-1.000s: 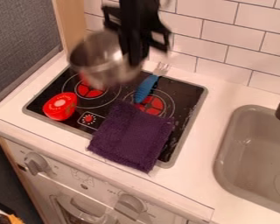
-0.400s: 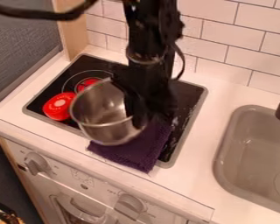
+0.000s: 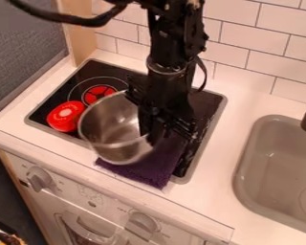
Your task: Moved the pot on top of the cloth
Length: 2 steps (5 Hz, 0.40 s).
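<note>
We're rim-pinching the round silver metal pot [image 3: 107,125] in our black jaws, probably freeing its base for the fuzzy purple cloth [image 3: 150,168].

Counter [image 3: 213,201]: stovetop [image 3: 92,72] left, sink [image 3: 261,167] right, tiled wall [image 3: 248,45] at far side. Cloth [image 3: 152,174] lies across stovetop's near edge; pot [image 3: 107,125] over cloth's left part, right of toy [image 3: 65,116] on stovetop.

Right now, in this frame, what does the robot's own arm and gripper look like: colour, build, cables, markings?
The arm is black and jointed, built of chunky segments with small lighter specks on its upper part. A paler ring circles it lower down. A thick black cable arcs off toward the upper left, and a thinner dark one loops along its right side. The gripper is black too.
</note>
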Each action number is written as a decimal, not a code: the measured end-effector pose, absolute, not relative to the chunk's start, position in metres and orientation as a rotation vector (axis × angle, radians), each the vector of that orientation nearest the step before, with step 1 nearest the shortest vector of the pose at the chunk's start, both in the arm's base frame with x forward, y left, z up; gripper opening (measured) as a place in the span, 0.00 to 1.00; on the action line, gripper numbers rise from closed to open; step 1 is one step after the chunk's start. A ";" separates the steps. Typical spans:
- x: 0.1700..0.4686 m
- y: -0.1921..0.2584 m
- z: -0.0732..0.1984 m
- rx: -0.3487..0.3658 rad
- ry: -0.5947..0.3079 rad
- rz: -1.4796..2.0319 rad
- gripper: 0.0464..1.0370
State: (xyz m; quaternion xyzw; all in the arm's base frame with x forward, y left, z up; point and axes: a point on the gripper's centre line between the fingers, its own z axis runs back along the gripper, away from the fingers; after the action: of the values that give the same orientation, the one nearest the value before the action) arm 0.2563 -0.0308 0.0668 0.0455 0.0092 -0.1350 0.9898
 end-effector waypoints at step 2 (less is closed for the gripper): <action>0.267 -0.044 0.098 0.013 -0.035 -0.214 0.83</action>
State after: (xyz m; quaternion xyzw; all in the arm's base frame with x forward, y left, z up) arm 0.2666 -0.0443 0.0980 0.0064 -0.0174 -0.1070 0.9941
